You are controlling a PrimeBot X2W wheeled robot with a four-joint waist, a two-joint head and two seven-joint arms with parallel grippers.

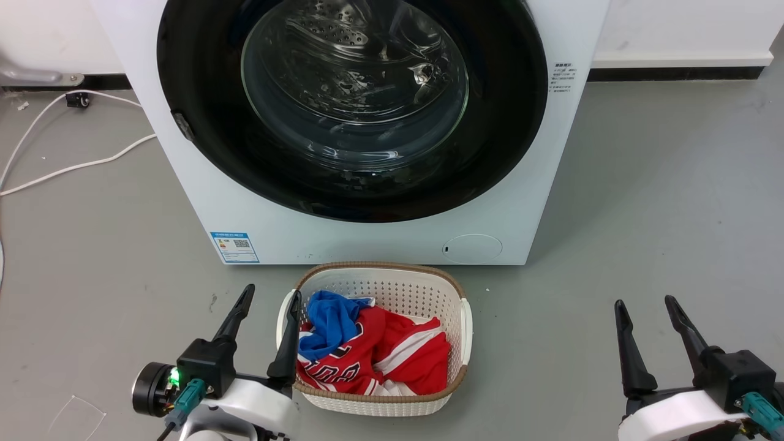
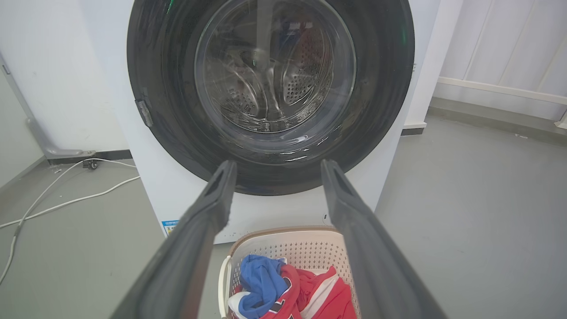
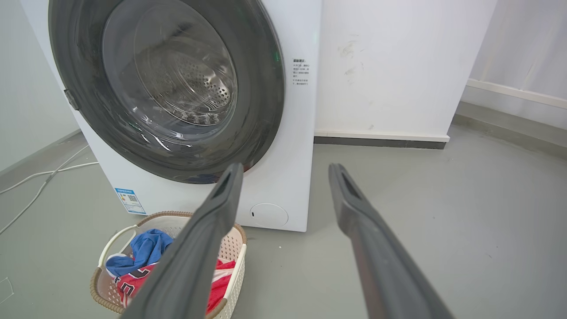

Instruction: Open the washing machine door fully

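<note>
The door (image 1: 352, 110) sits shut, flush in the washer's (image 1: 367, 236) front. Both end effectors, left (image 1: 273, 290) and right (image 1: 644, 301), hang released, short of the washer. Mind the basket (image 1: 456, 294) just before the washer (your left finger overlaps its rim): reaching in could drag it. The door's glossy rim may shed a shallow grip.

Basket (image 1: 375, 267) in front of washer (image 1: 367, 236), under door (image 1: 354, 98); floor (image 1: 643, 214) free L/R

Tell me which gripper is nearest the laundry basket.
The left gripper: one finger overlaps the basket at its left rim, while the right gripper sits well off over floor.
</note>
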